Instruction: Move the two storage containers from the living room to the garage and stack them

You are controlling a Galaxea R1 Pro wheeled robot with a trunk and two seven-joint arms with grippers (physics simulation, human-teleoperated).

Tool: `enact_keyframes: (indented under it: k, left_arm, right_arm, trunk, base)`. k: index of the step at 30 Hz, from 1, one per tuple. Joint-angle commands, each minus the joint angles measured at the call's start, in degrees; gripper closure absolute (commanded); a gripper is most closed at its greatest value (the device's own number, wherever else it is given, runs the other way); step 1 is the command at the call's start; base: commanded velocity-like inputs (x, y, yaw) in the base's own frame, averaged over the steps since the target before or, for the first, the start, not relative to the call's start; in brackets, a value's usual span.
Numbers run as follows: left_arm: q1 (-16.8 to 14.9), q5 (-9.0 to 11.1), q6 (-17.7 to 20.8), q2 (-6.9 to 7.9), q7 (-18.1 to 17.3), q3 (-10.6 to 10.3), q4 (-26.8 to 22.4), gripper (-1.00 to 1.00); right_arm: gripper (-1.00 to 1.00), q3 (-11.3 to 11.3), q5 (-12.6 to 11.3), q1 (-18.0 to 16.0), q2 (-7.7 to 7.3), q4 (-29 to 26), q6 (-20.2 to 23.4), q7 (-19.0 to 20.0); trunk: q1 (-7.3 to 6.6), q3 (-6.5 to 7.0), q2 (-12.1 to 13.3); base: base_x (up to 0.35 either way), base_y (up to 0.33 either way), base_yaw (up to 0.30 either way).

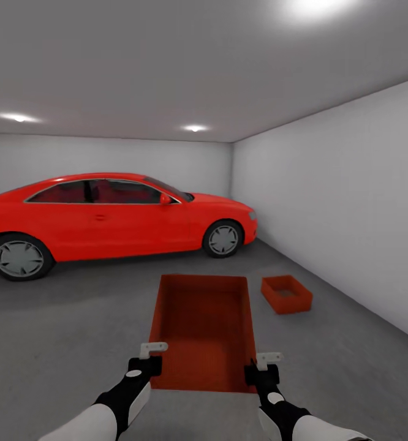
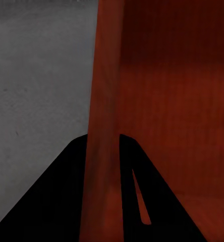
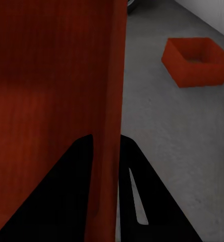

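Orange-red plastic is front and centre — the robot has one storage container [image 1: 204, 331] held out in front of it, carried between both arms over the dark grey floor [image 1: 63, 343] of the garage. Left hand [image 1: 150, 355] sits at the container's near left corner, right hand [image 1: 264, 362] at the near right corner, both forearms reaching forward and roughly level, black wrists with white sleeves behind them. In the left wrist view the thin side wall [image 2: 104, 126] runs straight down between the dark fingers [image 2: 56, 201], one inside the bin and one outside, so that hand is clamped on the wall. Same deal in the right wrist view: wall [image 3: 109, 101] pinched between the two fingers [image 3: 142, 201], hand closed on it.

Count so far: two hands, two containers. The second storage container [image 1: 286, 294] sits on the floor further ahead and to the right, near the white side wall [image 1: 351, 202], well apart from the carried one — the right wrist view catches it too, open side up.

Beyond that, one shiny red car [image 1: 112, 217] parked side-on across the back of the room, and three ceiling lights [image 1: 195, 128] glowing overhead.
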Motion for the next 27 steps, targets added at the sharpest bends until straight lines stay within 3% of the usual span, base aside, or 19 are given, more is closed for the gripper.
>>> enact_keyframes:
  k: [1,10,27]
  left_arm:
    - [-0.04,-0.06,-0.13,-0.05,0.42,1.07,0.05,1.00]
    - [-0.05,-0.06,-0.13,-0.05,0.42,1.06,0.05,1.00]
    - [-0.05,-0.06,-0.13,-0.05,0.42,0.98,0.05,1.00]
  right_arm:
    - [1.00,-0.56,-1.17,-0.08,0.02,0.06,-0.41,-0.26]
    - [1.00,-0.56,-1.17,-0.08,0.02,0.06,-0.41,-0.26]
    - [1.00,-0.56,-1.17,-0.08,0.02,0.06,-0.41,-0.26]
  trunk:
    - [0.05,-0.09,-0.07]
    - [0.05,-0.09,-0.07]
    - [0.05,-0.09,-0.07]
  base:
    - [0.321,0.130,-0.285]
    - [0.321,0.132,-0.252]
    - [0.321,0.133,-0.006]
